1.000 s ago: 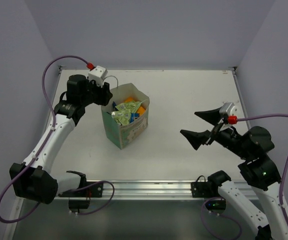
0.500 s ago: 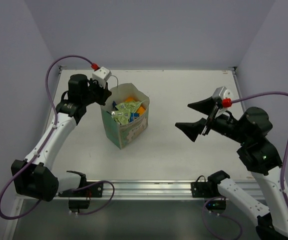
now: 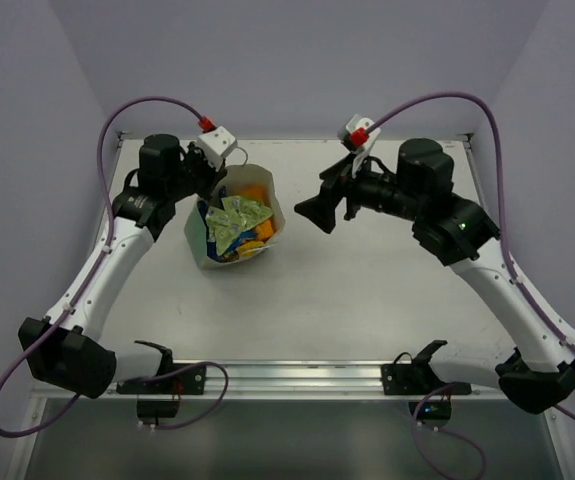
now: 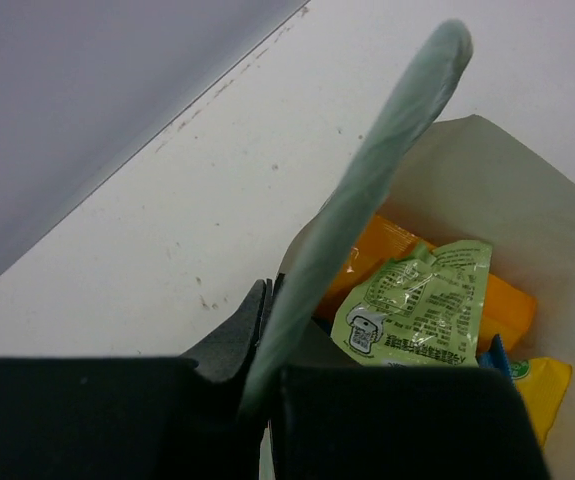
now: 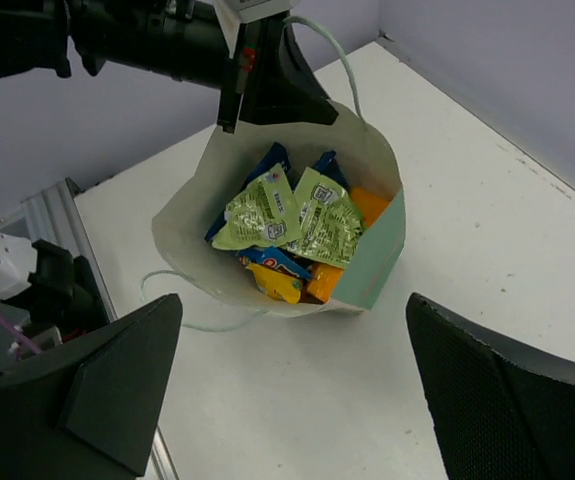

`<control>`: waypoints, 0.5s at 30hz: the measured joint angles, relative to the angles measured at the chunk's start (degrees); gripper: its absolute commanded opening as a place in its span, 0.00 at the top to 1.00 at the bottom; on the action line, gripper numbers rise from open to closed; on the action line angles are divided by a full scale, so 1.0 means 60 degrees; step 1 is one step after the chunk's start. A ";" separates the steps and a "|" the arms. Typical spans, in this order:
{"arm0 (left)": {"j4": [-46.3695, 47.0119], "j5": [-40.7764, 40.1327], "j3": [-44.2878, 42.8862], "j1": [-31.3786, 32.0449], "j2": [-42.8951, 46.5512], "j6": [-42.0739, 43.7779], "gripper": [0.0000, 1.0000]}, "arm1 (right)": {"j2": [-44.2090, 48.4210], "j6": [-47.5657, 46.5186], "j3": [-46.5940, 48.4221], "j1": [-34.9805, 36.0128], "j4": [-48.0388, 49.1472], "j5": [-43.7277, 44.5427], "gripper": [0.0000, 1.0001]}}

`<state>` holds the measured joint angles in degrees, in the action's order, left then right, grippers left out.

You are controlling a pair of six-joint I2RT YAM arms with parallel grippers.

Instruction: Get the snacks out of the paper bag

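The mint-green paper bag (image 3: pixel 198 236) leans over at the back left of the table, its mouth open toward the camera. My left gripper (image 3: pixel 210 185) is shut on one of its string handles, and the mint string runs between the jaws. Inside lie the snacks: pale green sachets (image 5: pixel 262 215), an orange pouch (image 5: pixel 367 205), a yellow pack (image 5: pixel 277 285), a blue pack (image 5: pixel 279 262) and a dark blue chip bag (image 5: pixel 267 165). My right gripper (image 3: pixel 327 195) hangs open, above and to the right of the bag (image 5: pixel 382 250), touching nothing.
The other string handle (image 5: pixel 197 322) trails on the white table beside the bag. An aluminium rail (image 3: pixel 287 375) runs along the near edge, and lilac walls close the back and both sides. Purple cables arch over both arms.
My left gripper shut on the bag's string handle and tipped the bag to the left. My right arm swung from the front right to just right of the bag, still open.
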<state>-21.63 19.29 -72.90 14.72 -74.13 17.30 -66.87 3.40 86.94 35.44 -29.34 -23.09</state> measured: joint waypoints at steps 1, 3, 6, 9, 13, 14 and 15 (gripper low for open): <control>-0.0011 -0.0120 0.0000 0.0168 0.0047 0.0131 1.00 | -0.0211 -0.0124 0.0007 0.0255 0.0055 0.0164 0.07; -0.0066 -0.0412 0.0029 0.0594 0.0197 0.0353 1.00 | -0.0648 -0.0415 0.0007 0.0769 0.0138 0.0364 0.12; -0.0051 -0.0780 0.0433 0.1155 0.0685 0.0561 1.00 | -0.1297 -0.0856 0.0007 0.1443 0.0361 0.0616 0.19; -0.0055 -0.0984 0.1031 0.1384 0.1264 0.0554 1.00 | -0.1876 -0.1279 -0.0040 0.1953 0.0707 0.0729 0.25; -0.0040 -0.1158 0.1676 0.1392 0.1967 0.0539 1.00 | -0.2510 -0.1603 -0.0375 0.2284 0.1275 0.0739 0.28; -0.0036 -0.1158 0.1778 0.1392 0.2138 0.0535 1.00 | -0.2616 -0.1625 -0.0474 0.2295 0.1366 0.0743 0.28; -0.0040 -0.1162 0.1880 0.1392 0.2302 0.0532 1.00 | -0.2769 -0.1632 -0.0601 0.2295 0.1472 0.0743 0.29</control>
<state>-21.87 12.32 -61.63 23.07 -60.31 20.49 -83.48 -6.39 83.33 49.21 -20.51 -18.63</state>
